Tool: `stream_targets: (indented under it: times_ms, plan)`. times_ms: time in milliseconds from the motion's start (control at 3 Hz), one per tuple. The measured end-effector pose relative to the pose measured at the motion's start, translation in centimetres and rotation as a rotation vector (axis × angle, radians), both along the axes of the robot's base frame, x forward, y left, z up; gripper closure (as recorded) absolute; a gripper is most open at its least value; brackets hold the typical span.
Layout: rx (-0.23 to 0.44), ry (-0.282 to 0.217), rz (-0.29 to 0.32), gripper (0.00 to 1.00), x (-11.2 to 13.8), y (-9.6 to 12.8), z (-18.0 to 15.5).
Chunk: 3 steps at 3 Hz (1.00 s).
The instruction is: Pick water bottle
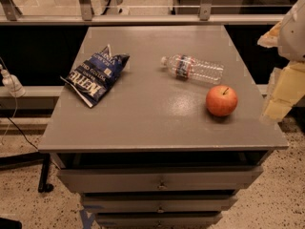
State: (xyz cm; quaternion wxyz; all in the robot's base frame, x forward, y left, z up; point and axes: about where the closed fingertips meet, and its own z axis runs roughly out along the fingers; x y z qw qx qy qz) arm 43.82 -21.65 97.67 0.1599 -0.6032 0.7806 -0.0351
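The water bottle lies on its side on the grey cabinet top, right of centre. It is clear and ribbed, with its white cap pointing left and a blue-red-white label band near the neck. My gripper shows as pale yellow parts at the right edge of the view, beyond the table's right edge. It is to the right of the bottle and well apart from it, holding nothing that I can see.
A red apple stands just in front and to the right of the bottle. A blue Kettle chip bag lies on the left side. Drawers sit below the top. A railing runs behind the table.
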Motion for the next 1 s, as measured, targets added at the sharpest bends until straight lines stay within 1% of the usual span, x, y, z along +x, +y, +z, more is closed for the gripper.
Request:
stream_targets:
  times_ms: [333,667,1000]
  plan:
    - [0.0,-0.001,0.0,0.0,0.0,0.0,0.0]
    - [0.013,-0.025,0.006,0.0,2.3,0.3,-1.1]
    - [0.021,-0.065,0.012,0.0,6.5,0.9,-3.2]
